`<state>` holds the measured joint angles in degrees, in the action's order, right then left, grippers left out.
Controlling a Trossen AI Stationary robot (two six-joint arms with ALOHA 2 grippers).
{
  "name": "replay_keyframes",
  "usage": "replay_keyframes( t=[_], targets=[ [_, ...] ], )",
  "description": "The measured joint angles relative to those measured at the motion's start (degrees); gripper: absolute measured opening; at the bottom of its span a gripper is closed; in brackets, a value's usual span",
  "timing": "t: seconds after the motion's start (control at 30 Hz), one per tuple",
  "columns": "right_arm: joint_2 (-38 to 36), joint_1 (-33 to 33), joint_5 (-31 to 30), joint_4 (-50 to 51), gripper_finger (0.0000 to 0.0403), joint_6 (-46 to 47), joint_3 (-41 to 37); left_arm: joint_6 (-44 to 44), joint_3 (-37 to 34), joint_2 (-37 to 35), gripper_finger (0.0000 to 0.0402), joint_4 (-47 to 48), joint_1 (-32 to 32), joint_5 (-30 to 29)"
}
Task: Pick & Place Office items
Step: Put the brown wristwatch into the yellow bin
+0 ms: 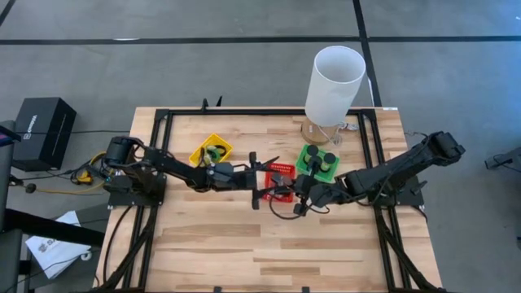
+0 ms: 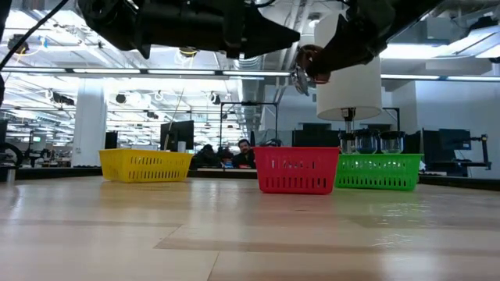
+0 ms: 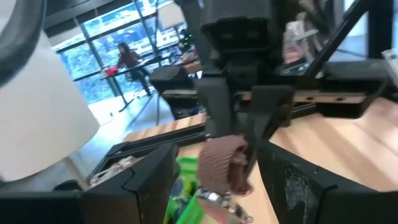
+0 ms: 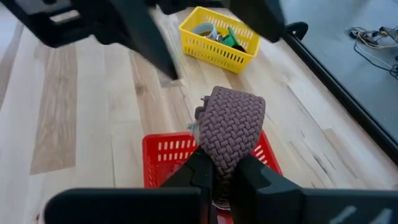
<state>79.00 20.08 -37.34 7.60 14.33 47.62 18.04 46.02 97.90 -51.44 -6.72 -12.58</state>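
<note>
The right hand point(image 4: 221, 169) grips the brown-strapped watch point(image 4: 231, 127) by its woven strap above the red basket point(image 4: 163, 152). The left hand point(image 3: 211, 174), fingers apart, faces it close by over the worktop point(image 1: 244, 244).

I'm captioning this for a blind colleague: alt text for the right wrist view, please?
The right hand is shut on a brown woven watch strap, held above a red basket. Beyond, a yellow basket of small items sits on the wooden table.
</note>
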Motion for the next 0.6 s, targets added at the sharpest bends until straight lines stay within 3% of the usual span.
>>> replay_keyframes(
  t=[0.27, 0.6],
  targets=[
    [0.00, -0.04, 1.88, -6.27, 0.0019, -6.93, 0.00, -0.50, 0.00, -0.04, 0.0213, 0.07, 0.21, 0.51],
    [0.00, -2.04, 3.11, -8.39, 0.0020, -7.46, 0.00, -0.51, 0.00, -0.04, 0.0176, 0.00, 0.04, 0.40]
  ],
)
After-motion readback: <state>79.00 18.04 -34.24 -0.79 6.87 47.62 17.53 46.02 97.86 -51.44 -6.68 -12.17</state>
